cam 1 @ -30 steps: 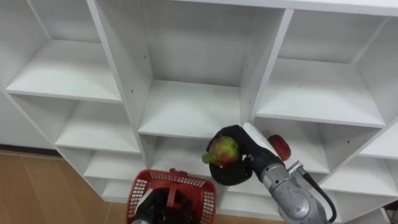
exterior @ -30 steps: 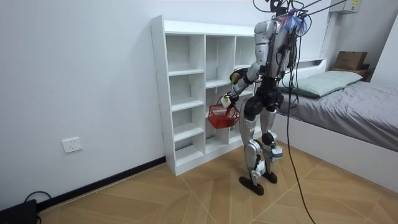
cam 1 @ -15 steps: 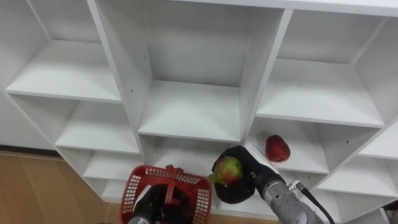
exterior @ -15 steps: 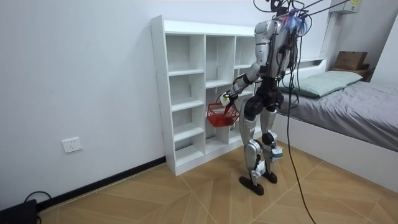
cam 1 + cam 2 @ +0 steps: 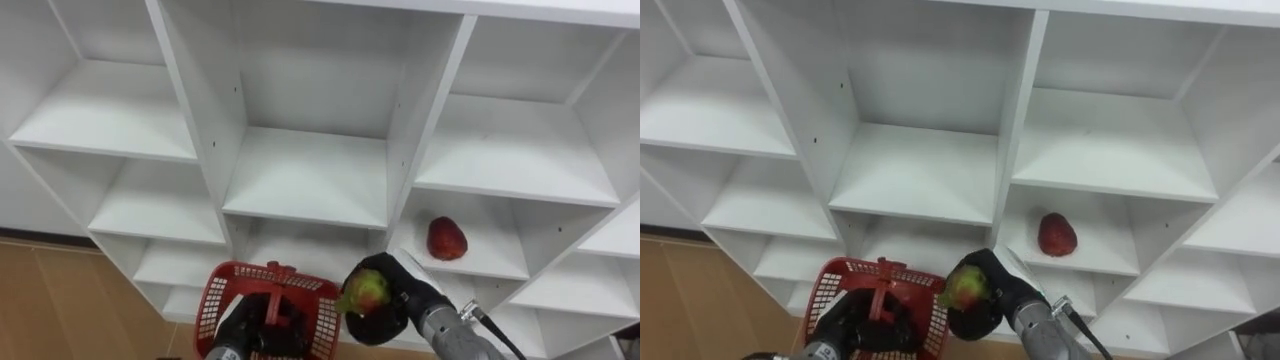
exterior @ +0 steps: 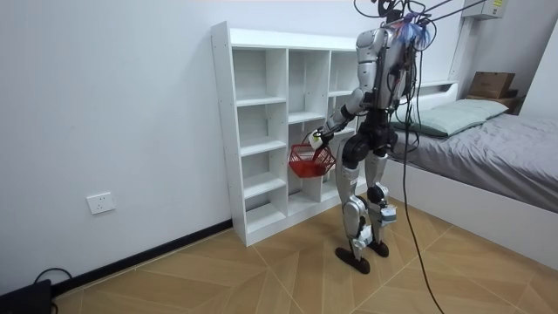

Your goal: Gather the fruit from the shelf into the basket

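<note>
1. Green-red fruit (image 5: 365,292): clasped in right hand (image 5: 392,302), at red basket (image 5: 300,283) rim; probably light, firm, smooth, so best cupped round its middle.
2. Left hand (image 5: 238,328): curled round basket handle.
3. Red fruit (image 5: 446,238): closet shelf (image 5: 510,255), right of basket.

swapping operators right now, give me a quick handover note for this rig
Left robot hand: shut on the handle of the basket, held low before the shelf.
Right robot hand: shut on a green-red fruit, just right of the basket rim, not yet in it.
Done: that fruit is off the shelf.
Left: drop it in the basket, then fetch the red fruit lying in a right-column compartment.
</note>
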